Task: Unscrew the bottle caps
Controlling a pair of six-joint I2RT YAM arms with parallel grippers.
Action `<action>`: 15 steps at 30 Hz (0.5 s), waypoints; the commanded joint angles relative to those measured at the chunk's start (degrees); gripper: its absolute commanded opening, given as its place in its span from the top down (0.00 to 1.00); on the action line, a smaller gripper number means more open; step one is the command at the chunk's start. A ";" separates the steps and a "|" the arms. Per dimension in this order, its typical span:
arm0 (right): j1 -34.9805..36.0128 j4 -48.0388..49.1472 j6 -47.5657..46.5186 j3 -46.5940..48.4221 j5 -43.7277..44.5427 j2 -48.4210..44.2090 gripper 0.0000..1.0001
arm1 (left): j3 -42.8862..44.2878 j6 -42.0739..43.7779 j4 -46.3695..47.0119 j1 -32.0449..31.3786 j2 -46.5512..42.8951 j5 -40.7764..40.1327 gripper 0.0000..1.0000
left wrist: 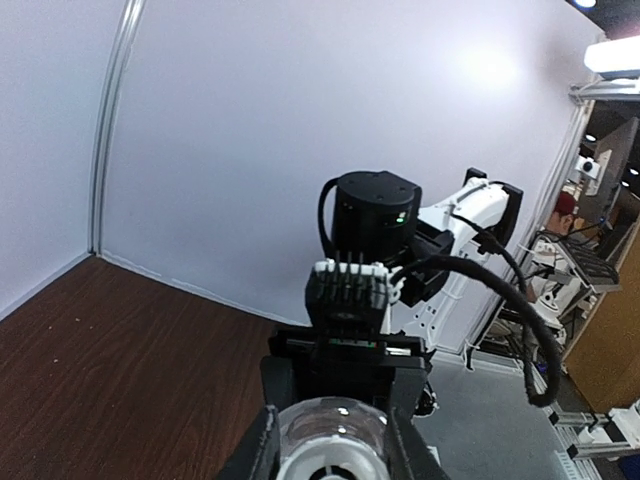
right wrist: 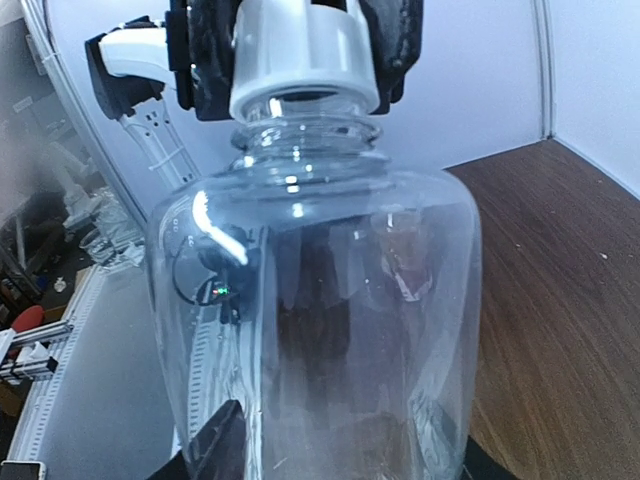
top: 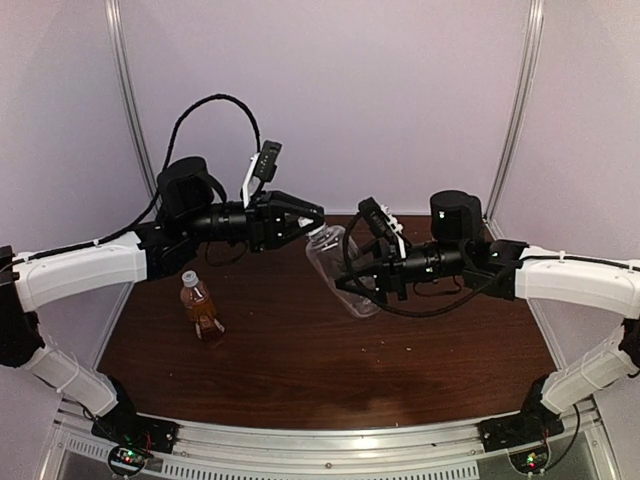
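My right gripper (top: 362, 285) is shut on the clear bottle (top: 340, 270) and holds it tilted above the table; the bottle fills the right wrist view (right wrist: 320, 330). My left gripper (top: 315, 222) is shut on that bottle's white cap (top: 318, 233), seen in the right wrist view (right wrist: 305, 55) and at the bottom of the left wrist view (left wrist: 330, 462). The cap sits at the bottle's neck, just above the thread. The amber bottle (top: 201, 312) with a red label stands on the table at the left, its white cap (top: 189, 277) on it.
The dark wooden table (top: 400, 370) is walled by white panels at the back and sides. Black cables loop over both arms. The metal rail with the arm bases (top: 330, 440) runs along the near edge.
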 commanded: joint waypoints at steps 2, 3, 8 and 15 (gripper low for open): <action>-0.58 -4.45 -5.30 2.21 21.65 -2.64 0.56 | 2.56 -5.84 -10.29 -1.69 -1.39 -18.85 1.00; -0.56 -4.53 -5.72 2.22 23.61 -2.71 0.57 | 2.99 -8.18 -11.69 -2.68 -1.36 -22.03 1.00; -0.55 -4.06 -7.91 1.89 32.59 -2.48 0.58 | 6.15 -14.10 -18.51 -6.08 0.53 -35.59 1.00; -0.56 -5.17 -10.55 2.46 32.85 -2.15 0.58 | 8.18 -14.76 -17.12 -6.77 3.55 -34.92 0.92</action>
